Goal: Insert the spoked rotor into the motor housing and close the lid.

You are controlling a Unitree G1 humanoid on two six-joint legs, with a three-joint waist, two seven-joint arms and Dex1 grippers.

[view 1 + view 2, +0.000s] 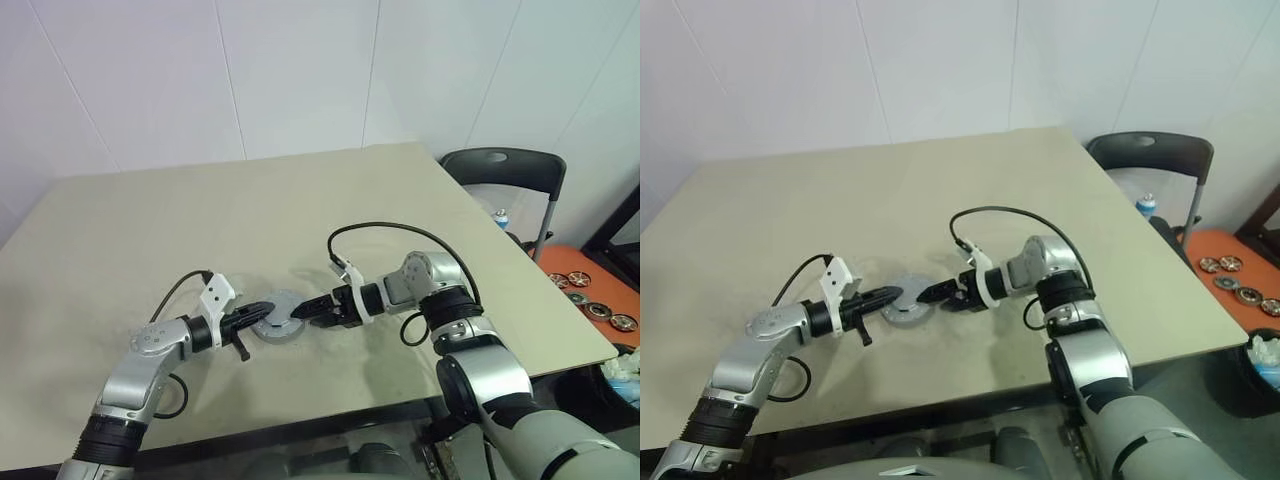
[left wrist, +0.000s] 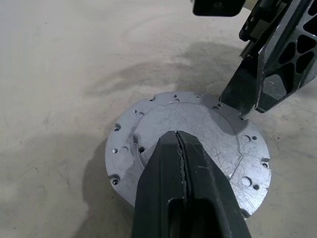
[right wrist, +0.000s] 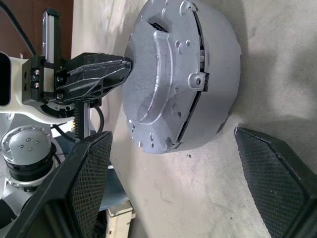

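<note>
So the motor housing sits on the table toward the near edge, roughly midway between the two side edges, with the lid already on top of it. From the right wrist view there's a dark seam around the lid's rim, so I think it's not fully seated, though that angle makes it hard to be sure. I can't see the spoked rotor; my guess is it's already inside.

The left gripper has its fingers pressed together and its tip rests over the lid's top face, like a poker holding it down. The right gripper has its fingers spread wide, one either side of the housing, nothing clamped.

To do this step well, I'd keep the left tip pressing straight down near the centre so the lid doesn't tilt, and close the right fingers squarely on the housing wall below the seam, not on the lid edge.

There's loads of bare table behind and to both sides. The near edge is the one to watch.
</note>
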